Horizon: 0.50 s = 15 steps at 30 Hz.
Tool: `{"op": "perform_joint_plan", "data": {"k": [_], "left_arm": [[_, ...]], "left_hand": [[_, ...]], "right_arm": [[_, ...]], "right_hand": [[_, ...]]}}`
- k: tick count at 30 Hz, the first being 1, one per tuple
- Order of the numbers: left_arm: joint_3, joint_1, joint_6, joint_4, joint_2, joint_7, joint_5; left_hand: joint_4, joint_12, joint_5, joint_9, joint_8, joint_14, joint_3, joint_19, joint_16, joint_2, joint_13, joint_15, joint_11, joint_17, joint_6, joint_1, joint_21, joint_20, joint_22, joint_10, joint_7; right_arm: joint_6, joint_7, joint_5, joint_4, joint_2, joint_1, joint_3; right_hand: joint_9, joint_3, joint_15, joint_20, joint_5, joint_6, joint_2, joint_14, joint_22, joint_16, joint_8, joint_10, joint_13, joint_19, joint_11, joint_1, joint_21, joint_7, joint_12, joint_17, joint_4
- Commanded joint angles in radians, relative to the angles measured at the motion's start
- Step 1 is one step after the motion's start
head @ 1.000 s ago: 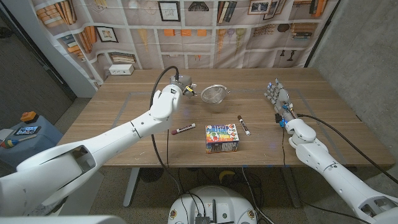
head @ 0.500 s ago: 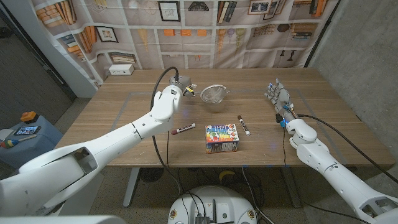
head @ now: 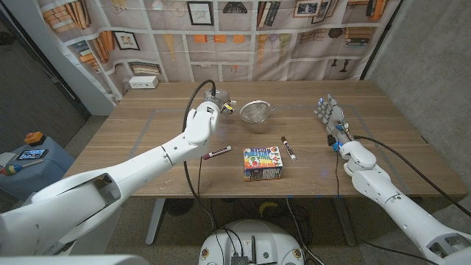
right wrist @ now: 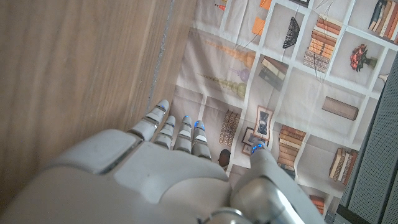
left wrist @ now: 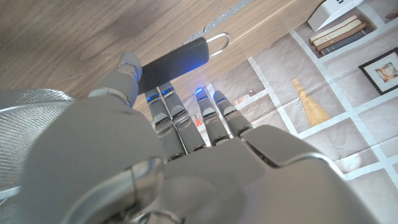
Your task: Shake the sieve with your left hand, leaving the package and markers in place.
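The metal mesh sieve (head: 254,111) is held over the wooden table (head: 147,136) at the back middle, its black handle (head: 235,107) in my left hand (head: 218,100). In the left wrist view the handle (left wrist: 174,59) lies against my fingertips (left wrist: 163,102), the thumb (left wrist: 127,67) touches its near side, and the mesh (left wrist: 25,130) shows beside the hand (left wrist: 186,162), which grips the handle. The colourful package (head: 263,163) lies near the front, with one marker (head: 215,154) to its left and another (head: 288,147) to its right. My right hand (head: 330,114) stands with fingers apart, holding nothing.
A white box (head: 143,82) stands at the table's far left corner against a printed bookshelf backdrop (head: 294,44). A black cable (head: 193,96) loops over my left wrist. Bare wood lies between the sieve and my right hand.
My left hand has moved slightly to the right, and the sieve with it. The package, markers and right hand have stayed where they were.
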Motion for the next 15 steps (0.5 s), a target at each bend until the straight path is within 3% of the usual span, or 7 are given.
{"op": "perform_joint_plan", "data": {"k": [1, 15], "left_arm": [[0.029, -0.003, 0.099, 0.036, -0.054, -0.013, 0.095], [0.057, -0.003, 0.285, 0.080, -0.130, -0.066, 0.181]], "left_hand": [[-0.001, 0.002, 0.004, 0.003, 0.002, 0.009, -0.003, 0.002, -0.001, 0.042, 0.004, -0.162, -0.016, 0.003, 0.154, 0.048, 0.003, -0.008, 0.003, 0.030, -0.012], [-0.001, 0.004, 0.007, -0.002, -0.002, 0.021, -0.008, 0.013, 0.002, 0.045, 0.005, -0.160, -0.016, 0.004, 0.160, 0.057, 0.006, -0.009, 0.003, 0.040, -0.001]], "right_arm": [[0.001, -0.001, 0.004, -0.003, -0.003, -0.007, 0.004], [0.003, 0.013, 0.004, 0.008, 0.000, 0.003, -0.001]], "right_hand": [[0.002, 0.006, 0.001, -0.001, -0.002, 0.008, -0.004, 0.003, 0.005, 0.004, 0.003, 0.007, 0.003, 0.002, 0.002, -0.004, 0.001, -0.002, 0.002, -0.001, -0.001], [0.002, 0.008, 0.001, -0.001, -0.002, 0.009, -0.004, 0.003, 0.005, 0.004, 0.003, 0.006, 0.003, 0.001, 0.003, -0.004, 0.001, -0.001, 0.002, -0.002, -0.003]]}}
